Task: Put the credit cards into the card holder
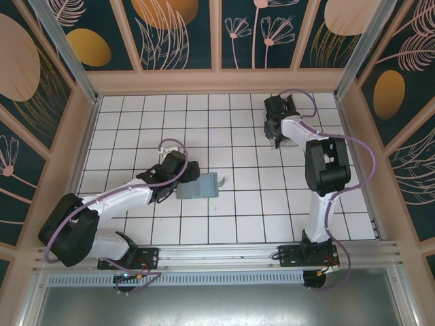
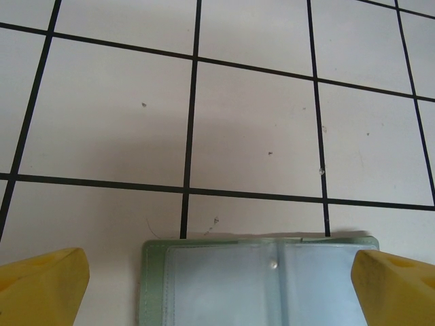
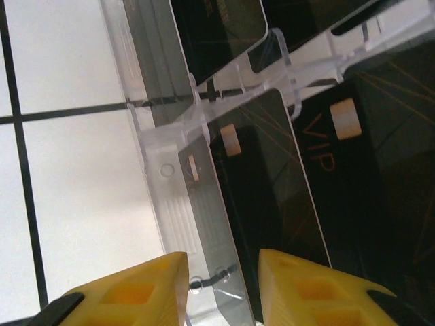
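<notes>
Left gripper (image 2: 219,288) hung low over the card holder (image 1: 202,185), fingers spread wide either side of it, probably to keep it flat and open for loading. Holder lay mid-left on the white-tiled surface (image 1: 245,221): soft sage-green cover, glossy clear sleeves, rounded corners. Far right, the credit cards (image 3: 272,204) stood slotted in a clear acrylic rack (image 3: 166,204): thin, rigid, black, gold chips, "VIP" print. Right gripper (image 3: 221,285) straddled what looked like a card edge, gap narrow; couldn't tell if it pinched.
</notes>
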